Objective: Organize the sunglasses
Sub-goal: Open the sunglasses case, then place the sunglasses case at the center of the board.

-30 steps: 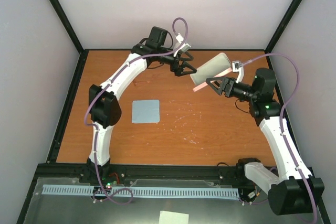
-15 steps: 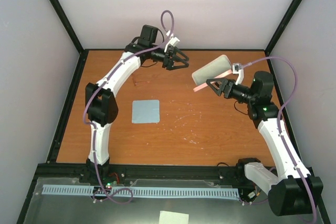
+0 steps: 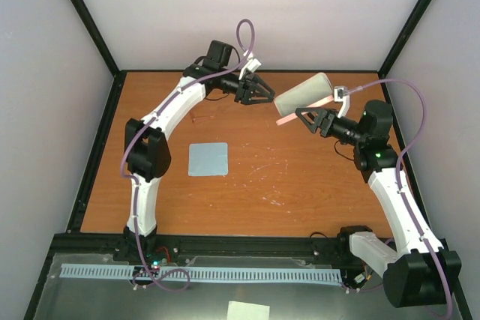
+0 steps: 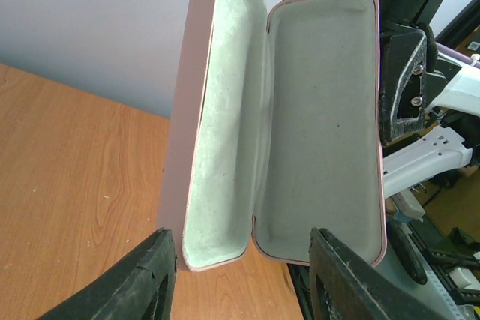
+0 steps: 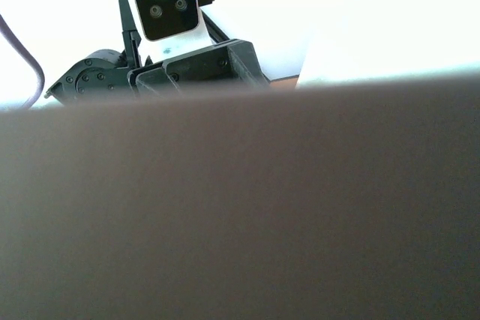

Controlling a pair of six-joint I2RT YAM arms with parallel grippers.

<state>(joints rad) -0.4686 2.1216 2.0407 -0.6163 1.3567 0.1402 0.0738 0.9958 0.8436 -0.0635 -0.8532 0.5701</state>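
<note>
Nearest the arm bases, a blue-grey cloth (image 3: 208, 159) lies flat on the tabletop (image 3: 300, 200), well apart from both sets of fingers. Further out, the right fingers (image 3: 306, 116) are clamped on a pink glasses case (image 3: 300, 94) and hold it up off the tabletop, hinged open. The right wrist view is filled by a blur, apparently the case pressed close to the lens. At the far side, the left fingers (image 4: 154, 275) stand parted with nothing between them, just in front of the case's end. They face into its pale felt lining, which is bare in both halves. The sunglasses cannot be made out in any view. They are not in the case and not between either pair of fingers, and where they lie relative to the fingers I cannot tell. Such a pair is likely light, thin-framed and easily bent, with slick lenses that scratch. The safest hold is probably a gentle pinch across the bridge or the front rim, clear of the lenses and the slender arms, so it can slide lengthwise into the open case.
</note>
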